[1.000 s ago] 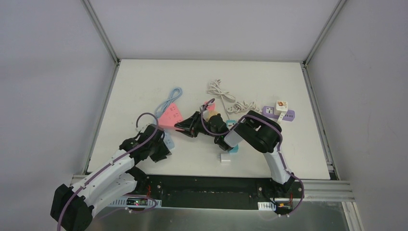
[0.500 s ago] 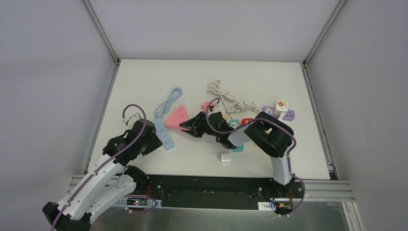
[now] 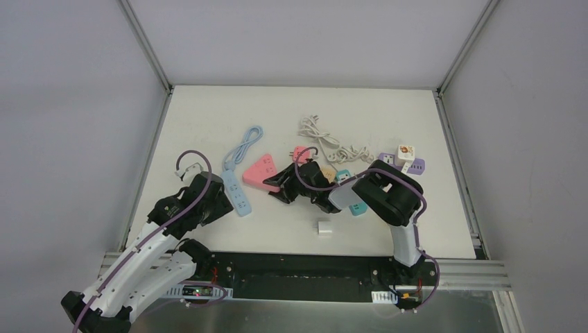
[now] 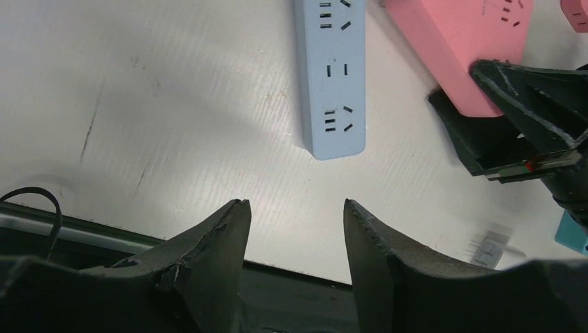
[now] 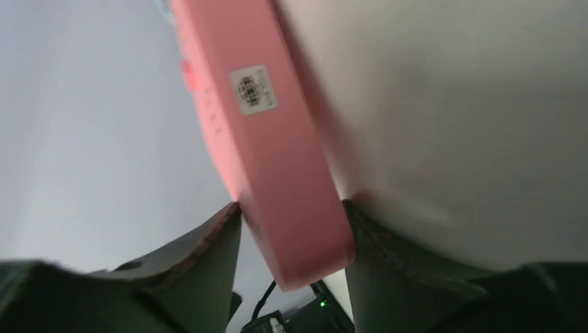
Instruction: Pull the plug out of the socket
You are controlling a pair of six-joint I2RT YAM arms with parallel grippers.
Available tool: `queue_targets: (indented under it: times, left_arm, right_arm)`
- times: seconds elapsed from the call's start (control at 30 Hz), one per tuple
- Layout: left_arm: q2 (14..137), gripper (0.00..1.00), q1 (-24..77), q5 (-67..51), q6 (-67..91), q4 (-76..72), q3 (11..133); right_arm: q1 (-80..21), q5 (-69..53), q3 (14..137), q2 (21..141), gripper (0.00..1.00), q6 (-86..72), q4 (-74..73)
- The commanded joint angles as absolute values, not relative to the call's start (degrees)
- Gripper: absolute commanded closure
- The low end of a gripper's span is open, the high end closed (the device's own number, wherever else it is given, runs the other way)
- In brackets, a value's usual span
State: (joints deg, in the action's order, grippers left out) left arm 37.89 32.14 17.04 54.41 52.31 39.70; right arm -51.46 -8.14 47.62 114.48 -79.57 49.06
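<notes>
Top, left-wrist and right-wrist views of 2 arms at a table (image 3: 208,118). The right gripper (image 5: 291,205) is closed on 1 end of the pink power strip (image 5: 270,139), with 1 finger against each long edge. The rest of the strip runs away past the fingertips, and the face turned to the wrist camera bears a small square label. The left-wrist view shows the same grip from the side, with 1 black finger over the strip's end and the other under it. The left gripper (image 4: 292,205) stands moderately open with nothing between its fingers, only bare table showing in the gap. Just ahead of its fingertips lies the blue power strip (image 4: 331,83), sockets upward, its near end close to the tips but not touching them. The pink strip lies beyond and to the right of that, well clear of the left gripper. The white plug (image 3: 324,227) rests on the table behind the right gripper, toward the arm bases, apart from the pink strip and touched by neither gripper.
</notes>
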Motion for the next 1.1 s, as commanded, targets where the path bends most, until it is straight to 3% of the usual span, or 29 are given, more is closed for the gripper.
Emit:
queue_targets:
  times: [0.0, 0.17, 0.27, 0.8, 1.07]
  left_arm:
    - [38.06, 0.46, 31.55, 17.76, 52.83, 53.04, 41.54]
    - [37.95, 0.44, 31.55, 17.84, 52.08, 53.20, 42.16]
    - [38.03, 0.43, 31.55, 17.86, 51.49, 53.22, 42.60]
    - [35.90, 0.38, 31.55, 17.36, 48.03, 54.41, 43.90]
    - [36.13, 0.34, 31.55, 15.93, 44.85, 53.85, 44.78]
  right_arm:
    - [-51.85, -7.81, 48.21, 115.26, 0.41, -77.02, 38.44]
    - [-51.73, -6.98, 49.47, 111.01, 0.26, -72.42, 34.18]
    - [-51.68, -6.86, 51.61, 108.92, 0.23, -68.78, 30.60]
    - [-50.45, 7.90, 60.12, 90.71, 0.17, -42.29, 4.68]
    - [-46.59, 26.58, 59.27, 77.19, 0.10, -26.84, -11.58]
